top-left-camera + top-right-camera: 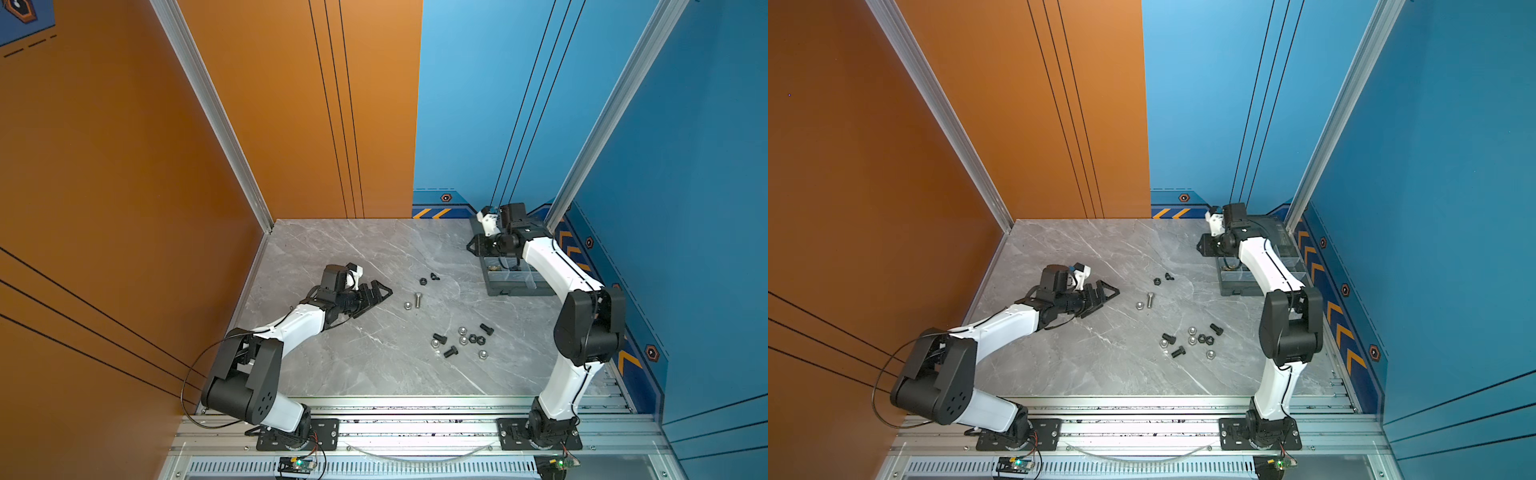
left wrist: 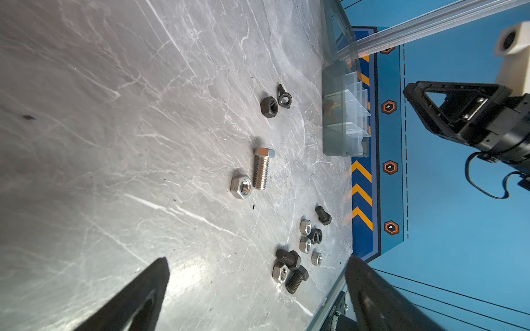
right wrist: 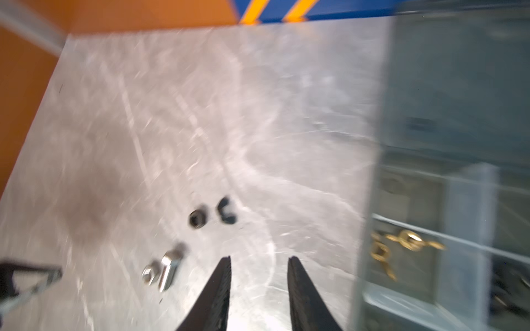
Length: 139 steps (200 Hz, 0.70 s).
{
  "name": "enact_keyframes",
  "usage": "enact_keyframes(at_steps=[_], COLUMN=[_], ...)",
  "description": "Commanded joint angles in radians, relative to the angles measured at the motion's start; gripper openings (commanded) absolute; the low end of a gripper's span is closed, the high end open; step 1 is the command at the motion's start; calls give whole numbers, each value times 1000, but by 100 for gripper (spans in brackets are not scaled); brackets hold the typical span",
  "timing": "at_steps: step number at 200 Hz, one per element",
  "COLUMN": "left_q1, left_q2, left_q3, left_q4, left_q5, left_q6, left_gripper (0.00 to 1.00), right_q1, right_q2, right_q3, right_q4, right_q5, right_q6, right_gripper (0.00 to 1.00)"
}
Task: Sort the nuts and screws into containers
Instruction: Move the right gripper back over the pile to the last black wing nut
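Observation:
Loose on the marble lie a silver screw (image 1: 417, 299) (image 2: 261, 169) with a silver nut (image 1: 408, 306) beside it, and a black nut (image 1: 423, 281) next to a black wing nut (image 1: 434, 276). Nearer the front is a cluster of black screws and silver and black nuts (image 1: 461, 340) (image 1: 1192, 340) (image 2: 301, 252). The grey organiser (image 1: 511, 291) (image 1: 1237, 289) stands at the back right, with brass wing nuts (image 3: 407, 240) in one container. My left gripper (image 1: 384, 291) (image 2: 258, 258) rests open and empty, left of the silver screw. My right gripper (image 1: 471, 245) (image 3: 259, 258) hovers open and empty beside the organiser's left wall; that wrist view is blurred.
Orange wall on the left, blue walls at the back and right. The organiser's hinged lid (image 1: 536, 226) lies open towards the back corner. Aluminium rails (image 1: 415, 428) with both arm bases run along the front edge.

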Motion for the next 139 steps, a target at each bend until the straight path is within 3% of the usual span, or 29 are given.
enact_keyframes(at_steps=[1,65,139], left_q1=[-3,1,2], left_q2=[-18,-18,3], left_q3=[-3,-11,-8], left_q4=[-7,-5,4], left_q5=[1,1,6], left_q6=[-3,-1,-3], left_gripper=[98,98,98], right_q1=[50,120,149], right_q2=[72,273,362], right_q3=[65,204,247], right_q4=[-115,-163,-163], right_q5=[-29,-26,5], right_q6=[-122,-111,-101], right_gripper=[37,41,42])
